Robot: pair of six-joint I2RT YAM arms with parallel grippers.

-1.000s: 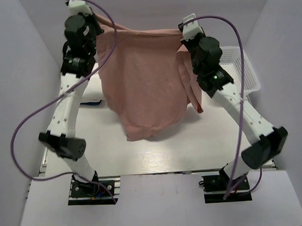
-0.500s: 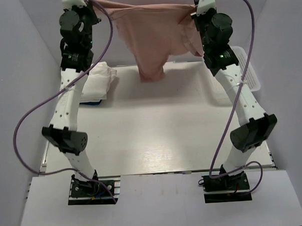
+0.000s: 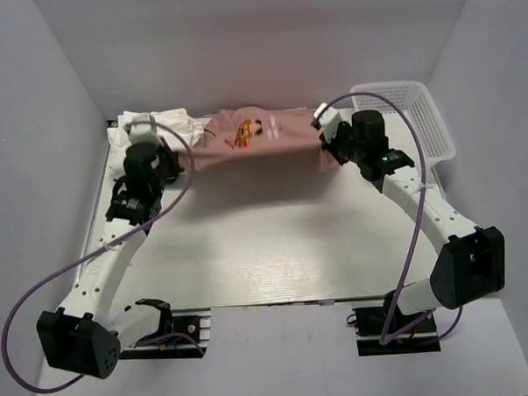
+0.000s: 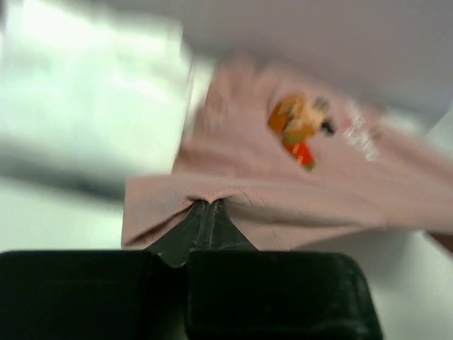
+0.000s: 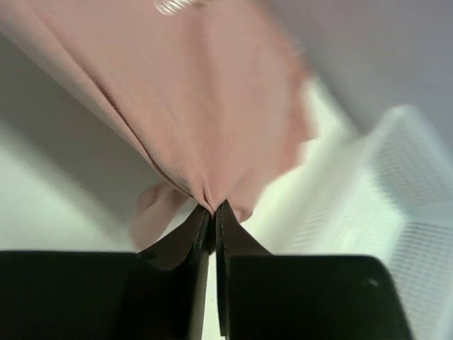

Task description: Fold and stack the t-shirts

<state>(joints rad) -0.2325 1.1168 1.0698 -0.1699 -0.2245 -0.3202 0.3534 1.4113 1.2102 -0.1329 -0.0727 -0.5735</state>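
The pale table (image 3: 275,250) bears a pile of white t-shirts (image 3: 156,124) just beyond and left of the left gripper (image 4: 209,205). A white mesh basket (image 3: 423,125) sits right of the right gripper (image 5: 214,207). Between the two, the pink t-shirt (image 3: 261,137) stretches print-up; I cannot tell whether it touches the tabletop.

We're looking at a robotics lab test cell: plain pale walls (image 3: 41,102) box in a white tabletop (image 3: 275,250), left arm (image 3: 105,262) and right arm (image 3: 422,204) bolted onto metal base mounts (image 3: 160,330), purple cables (image 3: 23,301) looping free.
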